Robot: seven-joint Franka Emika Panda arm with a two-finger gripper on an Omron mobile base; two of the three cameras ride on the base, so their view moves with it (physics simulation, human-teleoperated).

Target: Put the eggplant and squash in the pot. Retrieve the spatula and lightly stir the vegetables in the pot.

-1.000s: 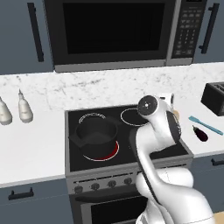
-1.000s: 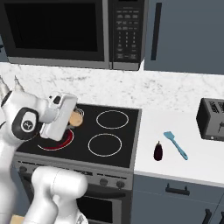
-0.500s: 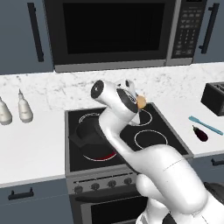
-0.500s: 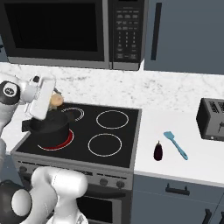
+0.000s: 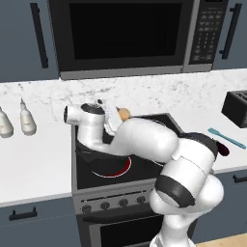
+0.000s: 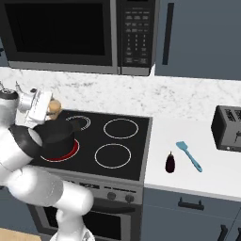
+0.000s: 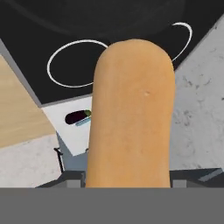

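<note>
We see the gripper [image 6: 47, 107] raised over the left side of the black glass stove [image 6: 127, 155], its jaws clamped on the squash [image 7: 129, 113], a smooth, tan, rounded cylinder that juts to the right above the far rim of the pot [image 6: 56, 134]. The pot is round, dark and straight-sided, sitting on the front left burner, which glows red beneath it. The white arm sweeps across the stove in the left base view and hides much of the pot there. On the pale desk [image 6: 188, 176] right of the stove, the glossy dark eggplant [image 6: 170, 162] stands just beside the slim teal spatula [image 6: 189, 156], apart from it; a dark boxy toaster [image 6: 229, 128] sits farther right. A black microwave [image 6: 70, 35] hangs overhead; its keypad is too small to read. Two pale bottles [image 5: 17, 123] stand on the desk left of the stove.
</note>
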